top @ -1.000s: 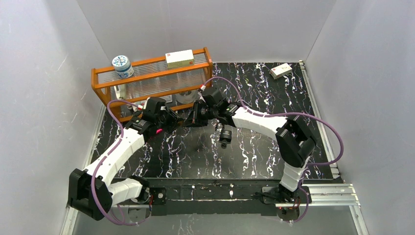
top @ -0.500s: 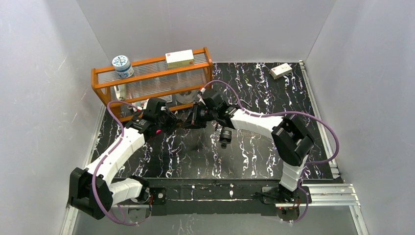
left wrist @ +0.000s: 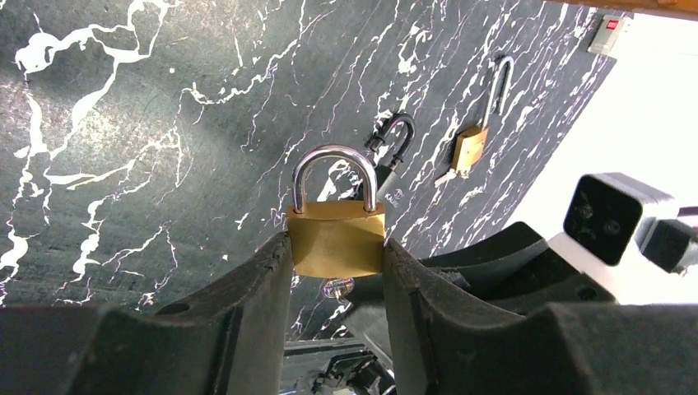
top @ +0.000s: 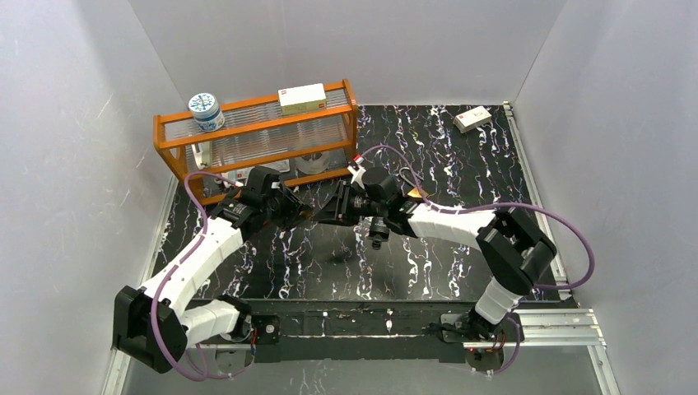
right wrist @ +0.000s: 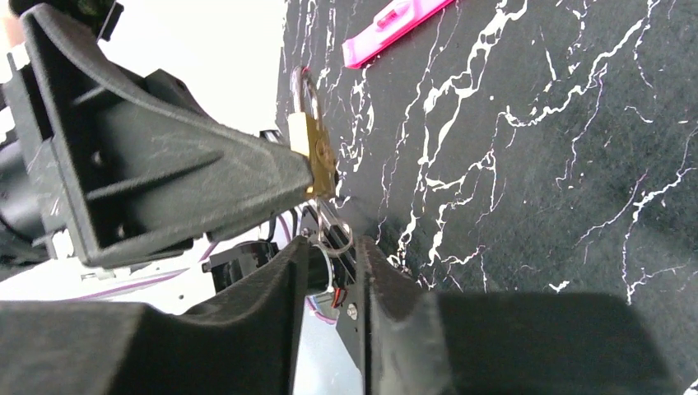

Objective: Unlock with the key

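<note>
A small brass padlock [left wrist: 336, 240] with its steel shackle closed [left wrist: 333, 164] is clamped by its sides between my left gripper's fingers [left wrist: 336, 251], held above the black marbled table. In the right wrist view the padlock [right wrist: 319, 156] shows edge-on at the tip of the left finger. A silver key [left wrist: 341, 289] sits at the padlock's underside. My right gripper [right wrist: 332, 247] is partly open at the key and its ring [right wrist: 332, 229], right under the padlock. In the top view both grippers [top: 298, 212] [top: 328, 212] meet at mid-table, in front of the shelf.
An orange shelf rack [top: 255, 132] stands at the back left with a tin [top: 205, 111] and a box [top: 302, 99] on top. A dark padlock [left wrist: 393, 156] and a long-shackle brass padlock [left wrist: 471, 146] lie on the table. A small box [top: 472, 119] lies far right. A pink strip [right wrist: 395, 23] lies near the rack.
My right arm has swung its forearm and elbow right and toward the near edge, with the wrist turned; its gripper stays at the padlock. My left gripper still holds the padlock in about the same place.
</note>
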Robot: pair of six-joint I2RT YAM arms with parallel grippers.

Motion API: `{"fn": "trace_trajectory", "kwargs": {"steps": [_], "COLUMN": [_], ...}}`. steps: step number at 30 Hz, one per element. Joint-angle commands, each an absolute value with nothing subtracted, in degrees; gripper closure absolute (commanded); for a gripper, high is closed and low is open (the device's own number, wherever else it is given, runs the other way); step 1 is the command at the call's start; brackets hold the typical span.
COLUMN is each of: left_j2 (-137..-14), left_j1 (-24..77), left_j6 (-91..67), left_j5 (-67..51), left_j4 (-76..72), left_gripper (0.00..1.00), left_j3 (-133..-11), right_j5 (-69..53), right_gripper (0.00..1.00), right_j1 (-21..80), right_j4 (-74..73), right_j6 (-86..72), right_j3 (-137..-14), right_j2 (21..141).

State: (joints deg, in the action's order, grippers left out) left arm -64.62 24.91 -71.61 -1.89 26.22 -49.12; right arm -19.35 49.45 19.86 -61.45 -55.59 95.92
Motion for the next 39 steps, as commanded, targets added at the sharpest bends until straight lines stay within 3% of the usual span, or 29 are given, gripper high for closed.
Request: {"fn": "trace_trajectory", "kwargs": {"steps": [1, 10, 17, 34, 39], "left_j2": [-63.0, -63.4, -63.0, -62.3, -62.3], "left_j1": [24.8, 24.8, 24.8, 24.8, 24.8], "left_j6": [-71.4, -71.7, -72.1, -72.8, -73.0], "left_j5": [-0.8, -1.6, -2.2, -3.4, -3.8], "left_j4": [27.3, 26.2, 26.1, 25.7, 25.4], "left_gripper": [1.00, 1.00, 1.00, 1.00, 1.00], "left_j3": [-49.3, -49.0, -48.7, -48.5, -48.6], "right_j5": [-19.7, -21.4, -22.4, -23.3, -23.4], "right_gripper": [0.59, 0.57, 0.72, 0.84, 0.97], "right_j1": [48.9, 49.0, 49.0, 49.0, 48.9], "right_j4": [24.3, 24.7, 24.1, 22.8, 23.9], "right_j6": [-60.1, -58.7, -58.5, -59.2, -60.3], "right_j3": [-52.9, -54.0, -57.5, -60.3, -59.5], "right_j2": [91.3, 91.9, 95.3, 98.2, 98.2]}}
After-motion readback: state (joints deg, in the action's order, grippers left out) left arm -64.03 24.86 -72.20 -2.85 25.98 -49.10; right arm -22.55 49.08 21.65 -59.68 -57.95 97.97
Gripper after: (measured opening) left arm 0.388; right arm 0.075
